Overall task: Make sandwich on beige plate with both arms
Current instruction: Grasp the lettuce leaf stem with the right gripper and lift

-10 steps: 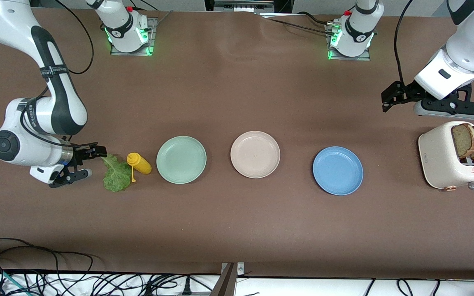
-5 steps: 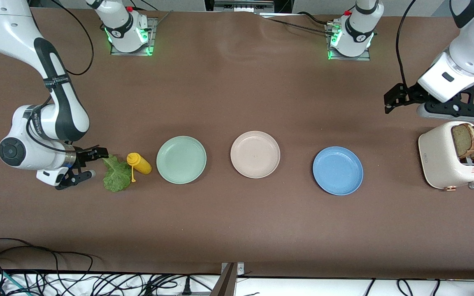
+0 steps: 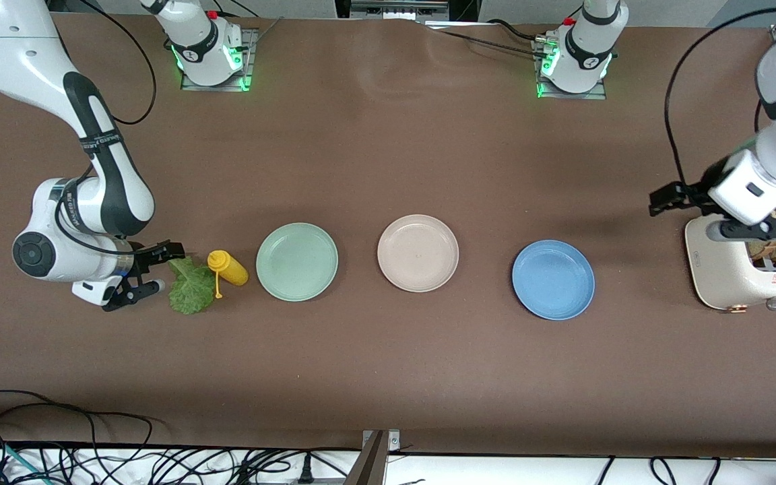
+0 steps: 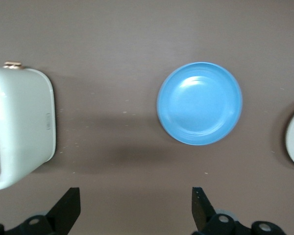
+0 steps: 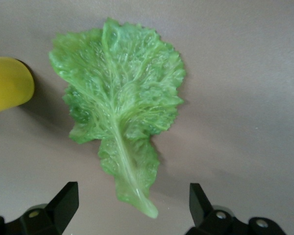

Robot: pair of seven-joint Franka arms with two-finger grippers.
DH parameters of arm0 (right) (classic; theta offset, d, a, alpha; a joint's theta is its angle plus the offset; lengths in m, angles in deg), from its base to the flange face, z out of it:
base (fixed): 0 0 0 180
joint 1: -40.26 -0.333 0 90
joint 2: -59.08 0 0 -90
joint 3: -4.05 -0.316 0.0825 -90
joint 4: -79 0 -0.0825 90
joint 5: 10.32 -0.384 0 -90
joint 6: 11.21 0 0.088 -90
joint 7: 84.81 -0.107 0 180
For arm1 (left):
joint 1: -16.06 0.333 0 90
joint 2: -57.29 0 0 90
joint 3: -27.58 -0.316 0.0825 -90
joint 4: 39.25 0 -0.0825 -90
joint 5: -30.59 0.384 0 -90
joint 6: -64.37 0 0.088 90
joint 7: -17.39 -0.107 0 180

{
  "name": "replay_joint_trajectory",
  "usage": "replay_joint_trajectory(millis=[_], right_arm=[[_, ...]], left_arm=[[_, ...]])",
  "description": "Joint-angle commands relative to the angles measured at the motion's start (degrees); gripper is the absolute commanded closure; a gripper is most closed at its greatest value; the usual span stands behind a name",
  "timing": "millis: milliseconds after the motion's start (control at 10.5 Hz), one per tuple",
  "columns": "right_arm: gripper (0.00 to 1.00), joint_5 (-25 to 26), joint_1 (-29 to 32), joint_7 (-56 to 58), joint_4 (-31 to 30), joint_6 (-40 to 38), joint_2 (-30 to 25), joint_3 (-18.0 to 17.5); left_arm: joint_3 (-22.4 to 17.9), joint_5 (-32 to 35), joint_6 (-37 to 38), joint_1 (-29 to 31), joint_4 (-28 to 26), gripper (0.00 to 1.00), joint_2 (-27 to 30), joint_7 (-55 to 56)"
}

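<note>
The right claw [image 3: 149, 271] sits low at the right arm's end of the tabletop [image 3: 388, 377], its two fingers spread wide and holding nothing, with the stem end of the lettuce leaf [image 3: 189, 288] lying flat just off its tips. In the right wrist view the leaf [image 5: 118, 120] fills the space ahead of the open fingers [image 5: 63, 200], neither of which touches it. A yellow squeeze bottle [image 3: 228, 267] lies on its side right beside the leaf, toward the mint-green plate [image 3: 296, 261]. The beige plate [image 3: 417, 252] sits bare in the middle of the row (between the mint-green one and the blue plate [image 3: 553, 279]). At the left arm's end, the left claw [image 3: 758, 230] hangs over the white toaster [image 3: 731, 273], where the bread slices [image 3: 775, 249] stand in the slots, mostly hidden under the arm's wrist. Its fingers [image 4: 68, 208] are wide apart and empty in the left wrist view, though whether they already reach the bread is hard to tell from here.
</note>
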Motion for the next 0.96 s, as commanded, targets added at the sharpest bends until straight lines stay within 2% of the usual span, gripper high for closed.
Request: replay_joint_trajectory(millis=[0, 96, 191, 287, 383, 478, 670, 765, 861], right_arm=[[0.0, -1.04, 0.29, 1.4, -0.3, 2.53, 1.37, -0.38], [0.0, -1.04, 0.29, 1.4, -0.3, 3.32, 1.98, -0.46], [0.02, -1.04, 0.21, 1.4, -0.3, 3.85, 2.34, -0.46], [0.21, -1.04, 0.12, 1.4, -0.3, 3.95, 2.52, -0.46], [0.26, -1.04, 0.03, 1.4, -0.39, 4.03, 2.61, -0.55], [0.39, -1.04, 0.03, 1.4, -0.39, 3.95, 2.78, -0.55], [0.89, -0.86, -0.14, 3.23, -0.13, 3.51, 2.7, -0.55], [1.0, -1.04, -0.06, 5.86, -0.04, 3.25, 2.69, -0.64], [1.0, -1.04, 0.12, 6.15, 0.4, 3.16, 2.52, -0.81]], left_arm=[[0.35, 2.9, 0.54, 5.77, 4.34, 0.0, -4.04, -8.58], [0.26, 3.17, 0.37, 8.06, 4.53, 0.0, -4.84, -9.22], [0.35, 6.21, 0.19, 9.65, 4.53, 0.0, -5.8, -9.32], [0.44, 10.94, -0.33, 9.92, 4.44, 0.0, -6.59, -9.32], [0.35, 13.6, -0.68, 10.45, 4.44, 0.0, -7.65, -9.41], [0.44, 15.19, -0.95, 12.28, 4.35, 0.0, -8.61, -10.8], [0.44, 14.95, -5.15, 15.09, 3.74, 0.0, -10.98, -17.2], [0.44, 14.6, -5.34, 15.55, 3.65, 0.0, -11.87, -17.75], [0.44, 14.51, -5.35, 15.99, 3.39, 0.01, -12.22, -17.84]])
